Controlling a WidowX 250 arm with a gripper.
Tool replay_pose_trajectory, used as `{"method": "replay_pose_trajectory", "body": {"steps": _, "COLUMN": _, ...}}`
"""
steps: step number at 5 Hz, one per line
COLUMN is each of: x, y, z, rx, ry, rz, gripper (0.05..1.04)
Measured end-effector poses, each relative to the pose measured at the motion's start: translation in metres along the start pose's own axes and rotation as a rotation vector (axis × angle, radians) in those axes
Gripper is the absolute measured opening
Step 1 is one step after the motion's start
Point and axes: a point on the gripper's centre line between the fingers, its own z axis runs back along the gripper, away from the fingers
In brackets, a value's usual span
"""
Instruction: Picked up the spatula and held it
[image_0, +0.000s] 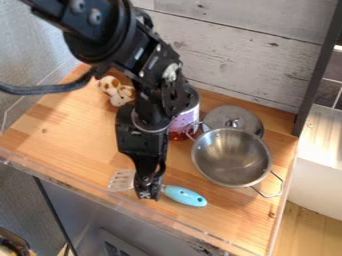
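Lying, it seems, on the table (73, 125) in the lower middle of the frame, the spatula (186, 196) has the gripper (147, 192) at its neck, gripped or not I cannot tell, so positioning looks done while lifting and holding apparently remain.

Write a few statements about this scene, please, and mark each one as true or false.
1. The handle of the spatula is light blue. True.
2. The metal pot is upside down. False: its open side faces up.
3. The round lid lies between the pot and the wooden wall. True.
4. The hand is above the pot. False: it is at the spatula, between its slotted head and its handle.
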Motion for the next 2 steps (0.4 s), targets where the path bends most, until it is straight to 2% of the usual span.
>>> {"method": "replay_pose_trajectory", "body": {"steps": 1, "x": -0.005, "y": -0.003, "z": -0.009, "rx": 0.025, "ry": 0.003, "rz": 0.004, "gripper": 0.999}}
{"method": "replay_pose_trajectory", "body": {"steps": 2, "x": -0.015, "y": -0.003, "z": -0.011, "rx": 0.03, "ry": 0.013, "rz": -0.01, "gripper": 0.938}}
